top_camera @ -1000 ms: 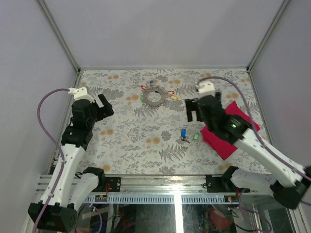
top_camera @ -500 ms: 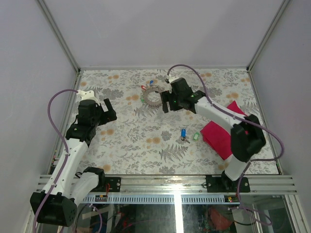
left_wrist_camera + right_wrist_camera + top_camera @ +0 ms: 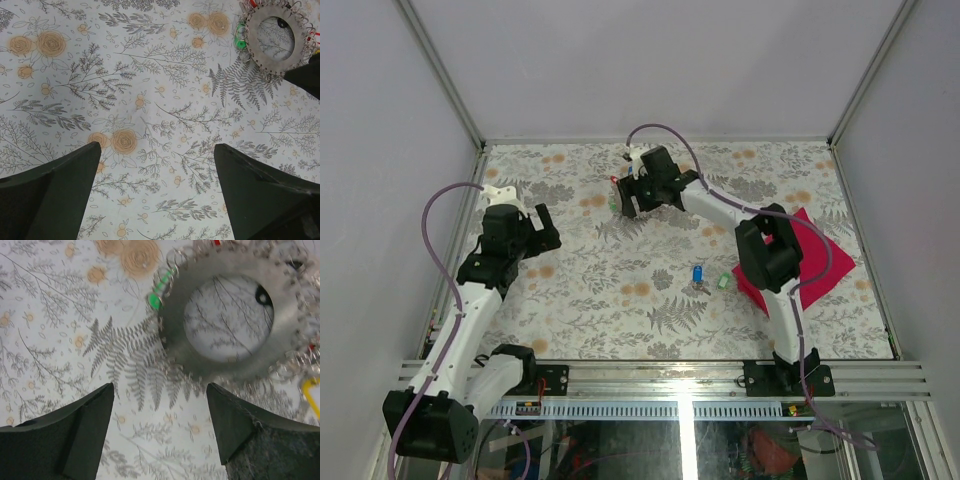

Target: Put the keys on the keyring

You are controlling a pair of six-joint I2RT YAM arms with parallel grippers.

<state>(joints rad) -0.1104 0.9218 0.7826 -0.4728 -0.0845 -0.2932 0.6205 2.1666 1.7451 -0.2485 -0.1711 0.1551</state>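
Your right gripper point(image 3: 160, 390) hangs open just short of the keyring point(image 3: 220, 372).
Only the top view shows the blue key point(image 3: 697, 273), lying near-to-far, blade nearward; your left gripper point(image 3: 156, 146) is open too.

My table point(image 3: 582, 300) is covered in a pale print of grey ferns and orange roses. 3 plain white walls point(image 3: 650, 70) enclose it; an aluminium rail point(image 3: 650, 371) runs along its near edge.
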